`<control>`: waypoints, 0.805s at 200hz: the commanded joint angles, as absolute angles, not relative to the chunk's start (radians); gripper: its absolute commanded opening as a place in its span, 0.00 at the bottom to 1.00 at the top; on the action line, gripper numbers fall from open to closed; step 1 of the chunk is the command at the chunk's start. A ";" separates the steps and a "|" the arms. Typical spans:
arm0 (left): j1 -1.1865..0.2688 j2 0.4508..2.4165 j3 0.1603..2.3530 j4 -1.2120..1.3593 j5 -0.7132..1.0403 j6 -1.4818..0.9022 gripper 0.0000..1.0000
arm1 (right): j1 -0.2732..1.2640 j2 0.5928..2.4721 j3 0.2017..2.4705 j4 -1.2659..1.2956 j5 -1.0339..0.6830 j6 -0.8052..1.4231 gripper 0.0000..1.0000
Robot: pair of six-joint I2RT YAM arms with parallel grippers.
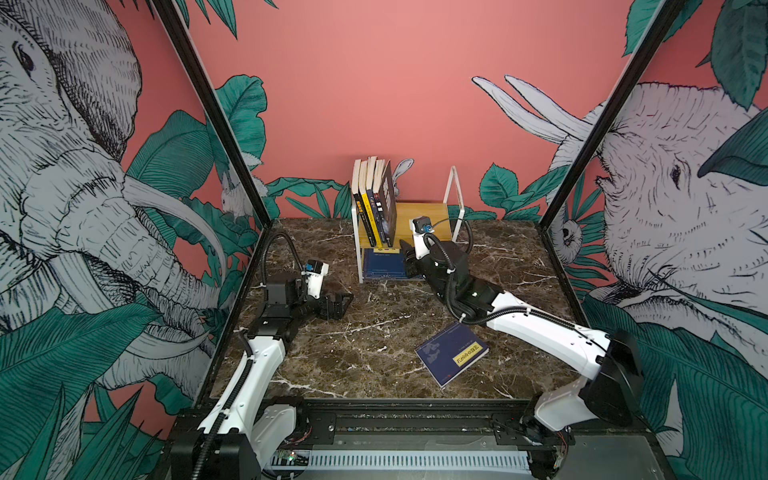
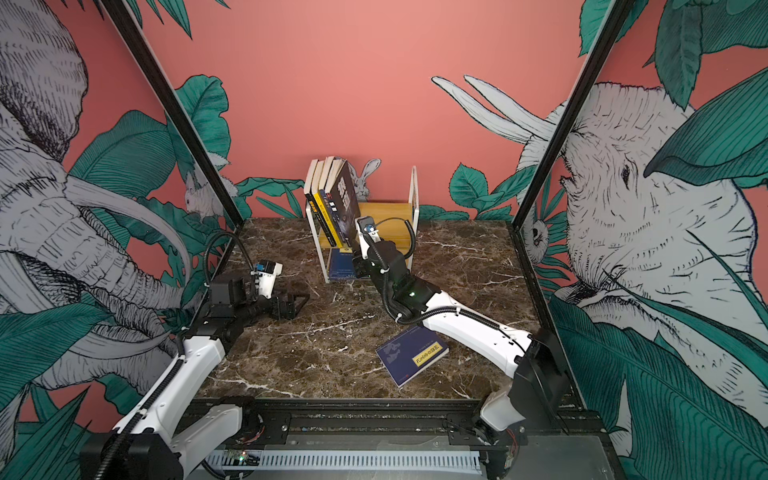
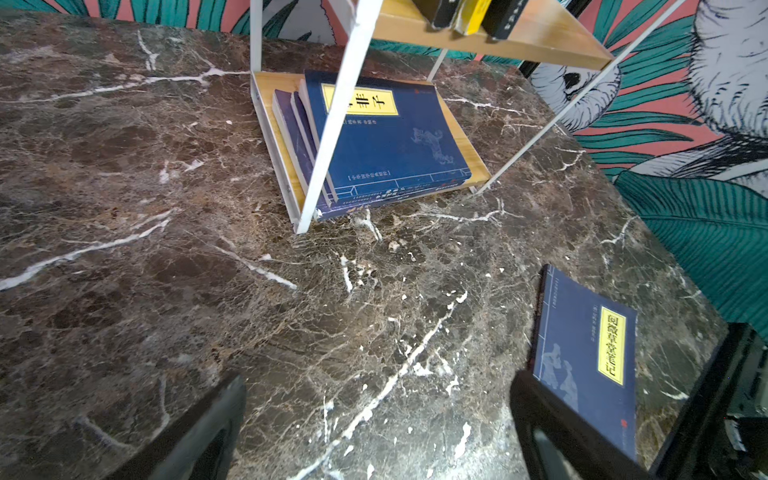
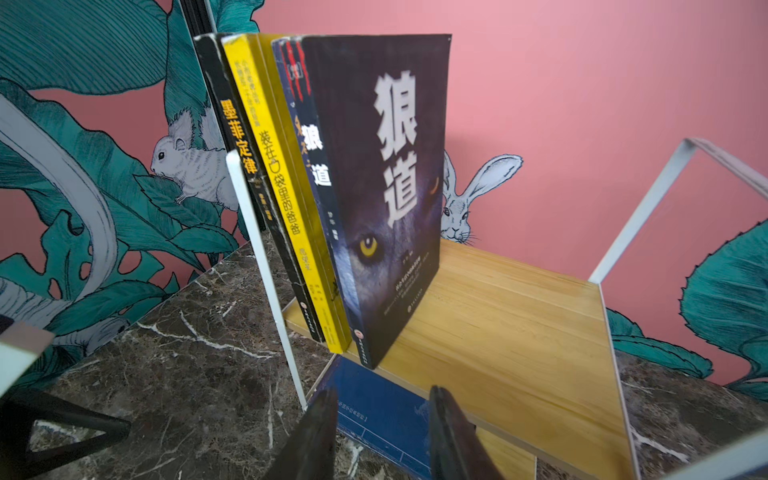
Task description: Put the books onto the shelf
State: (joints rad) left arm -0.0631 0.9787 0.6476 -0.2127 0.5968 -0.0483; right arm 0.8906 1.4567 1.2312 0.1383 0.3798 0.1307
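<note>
Loose navy book [image 1: 452, 354] lay flat on table [image 1: 353, 340], long axis diagonal. Shelved books [image 1: 376, 199] stood, tops leaning left. Right gripper [image 4: 384, 432] part-open, empty; left gripper [image 3: 374, 436] wide, empty.

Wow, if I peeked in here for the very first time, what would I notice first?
Probably the dark book with a yellow wolf eye, standing with other books at one end of the top board of the shelf. Then the giant elephants painted on the side walls. And one navy book with a yellow label lies all alone on the marble table, toward the front.
</note>
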 commanded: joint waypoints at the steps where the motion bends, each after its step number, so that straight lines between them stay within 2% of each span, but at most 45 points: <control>1: -0.064 0.982 0.616 -0.185 0.692 -0.058 0.99 | 0.896 1.368 1.161 0.058 0.448 0.160 0.41; 44: -0.080 1.013 0.587 -0.122 0.802 -0.122 0.99 | 0.886 1.178 0.989 -0.144 0.513 0.295 0.57; 94: -0.169 1.093 0.590 -0.116 0.814 -0.142 0.98 | 0.871 0.945 0.776 -0.378 0.519 0.584 0.76; 123: -0.239 1.166 0.617 -0.142 0.797 -0.141 0.97 | 0.871 0.831 0.692 -0.541 0.515 0.735 0.79; 161: -0.320 1.246 0.637 -0.166 0.769 -0.123 0.94 | 0.871 0.739 0.602 -0.725 0.497 0.957 0.78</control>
State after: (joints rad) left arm -0.2886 1.2247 0.6025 -0.1436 0.7784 -0.1379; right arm 0.8761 0.7788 0.6392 -0.5568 0.5011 0.7483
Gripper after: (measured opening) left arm 0.945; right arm 0.784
